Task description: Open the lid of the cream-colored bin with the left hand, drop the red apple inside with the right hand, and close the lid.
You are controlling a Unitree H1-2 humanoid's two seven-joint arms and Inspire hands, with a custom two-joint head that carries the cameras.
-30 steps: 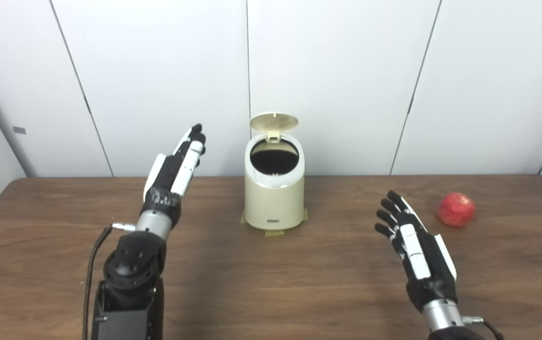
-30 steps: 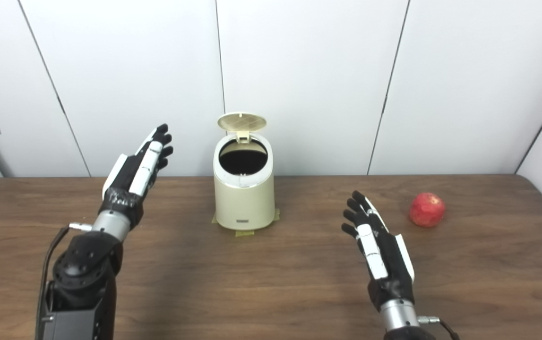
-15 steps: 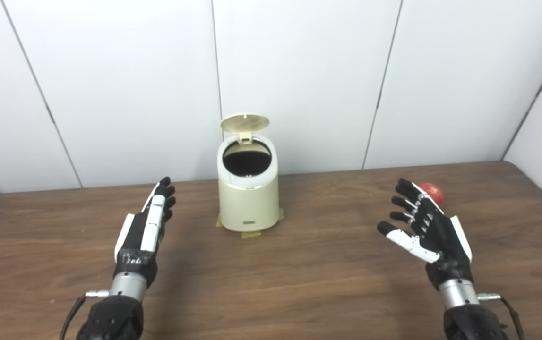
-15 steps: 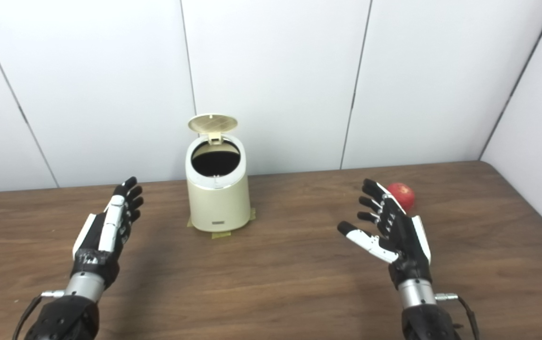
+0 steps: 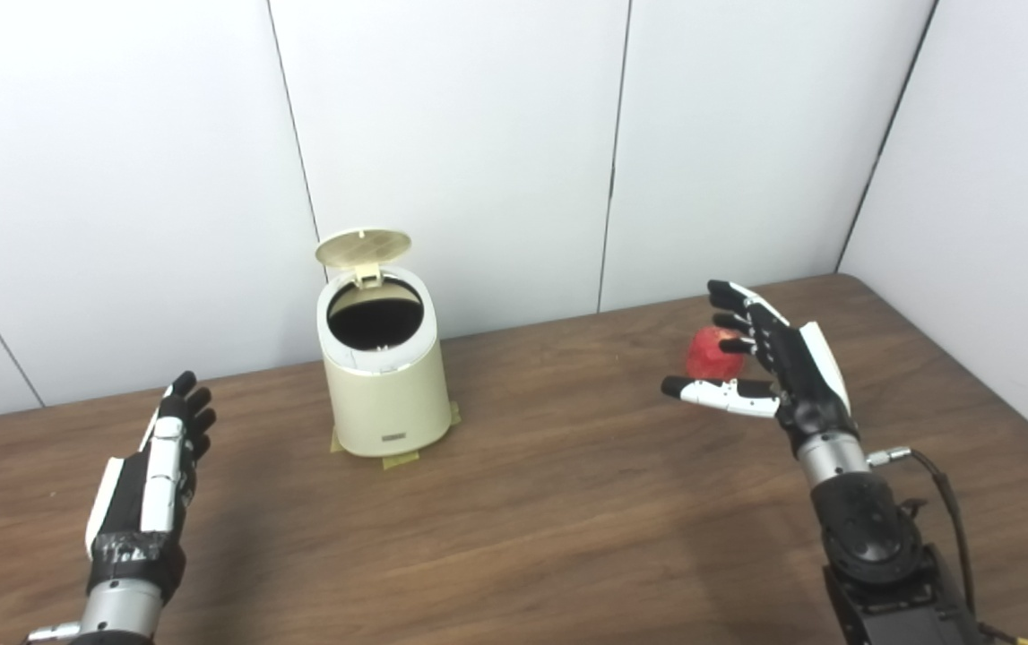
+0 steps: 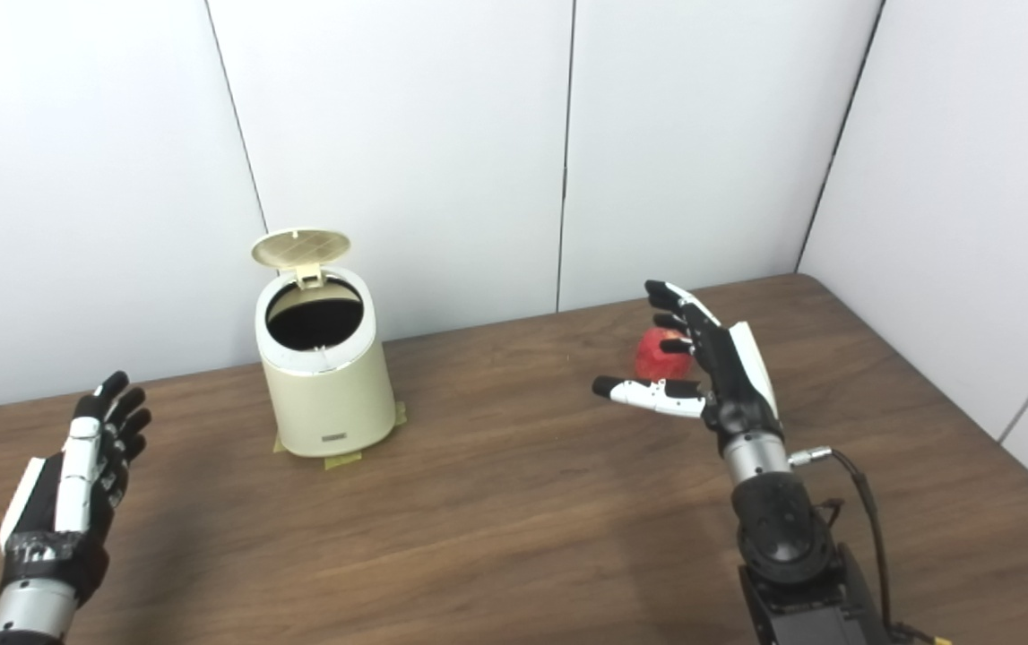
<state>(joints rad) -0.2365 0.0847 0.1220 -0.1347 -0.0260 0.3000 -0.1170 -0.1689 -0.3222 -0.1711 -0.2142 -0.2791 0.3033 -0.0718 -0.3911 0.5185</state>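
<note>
Red apple (image 5: 712, 351) beside spread right hand (image 5: 773, 363); left hand (image 5: 151, 488) flat.

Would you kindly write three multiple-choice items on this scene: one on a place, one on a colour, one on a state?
1. Where is the apple?
A. inside the bin
B. on the table by the right hand
C. in the left hand

2. What colour is the bin?
A. cream
B. blue
C. black

3. How is the lid?
A. shut
B. raised open
C. lying on the table

Answers:
1 B: it rests on the table just beyond the open right hand; the left hand is empty.
2 A: its wall is cream.
3 B: the lid stands up behind the dark opening.
</note>
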